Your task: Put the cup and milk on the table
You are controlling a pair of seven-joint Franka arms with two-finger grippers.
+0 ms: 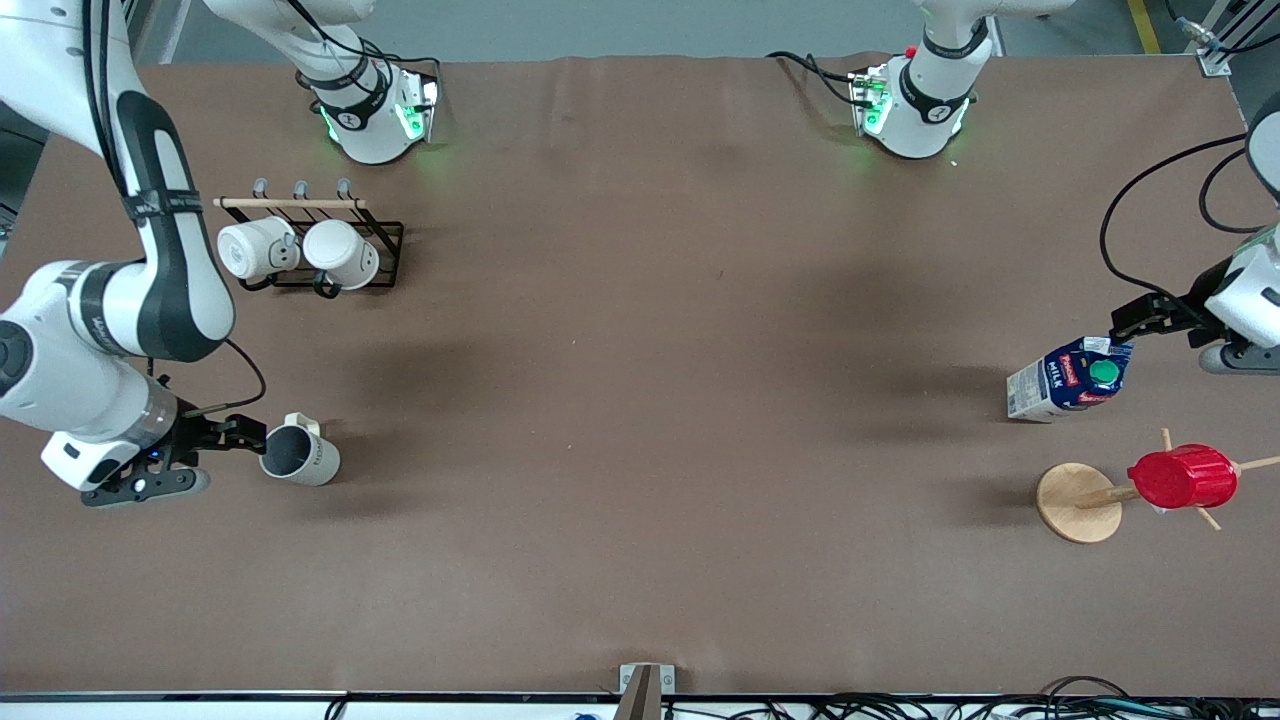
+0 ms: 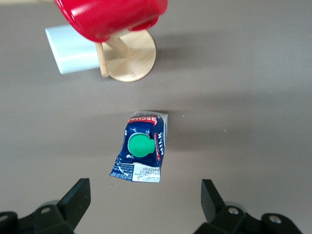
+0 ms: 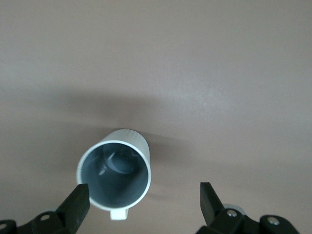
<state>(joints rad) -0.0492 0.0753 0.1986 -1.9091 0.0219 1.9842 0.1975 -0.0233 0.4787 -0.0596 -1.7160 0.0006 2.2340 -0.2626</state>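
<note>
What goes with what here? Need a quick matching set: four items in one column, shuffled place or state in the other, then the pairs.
Items:
1. cup
2. milk
3. red ribbed cup
4. two white mugs

Places or states:
A. hung on a wooden stand with a round base
B. upright on the table, just in front of the open right gripper
C. on a black wire rack near the right arm's base
D. standing on the table, green cap up, by the open left gripper

Pairs: 1-B, 2-D, 3-A, 4-C
</note>
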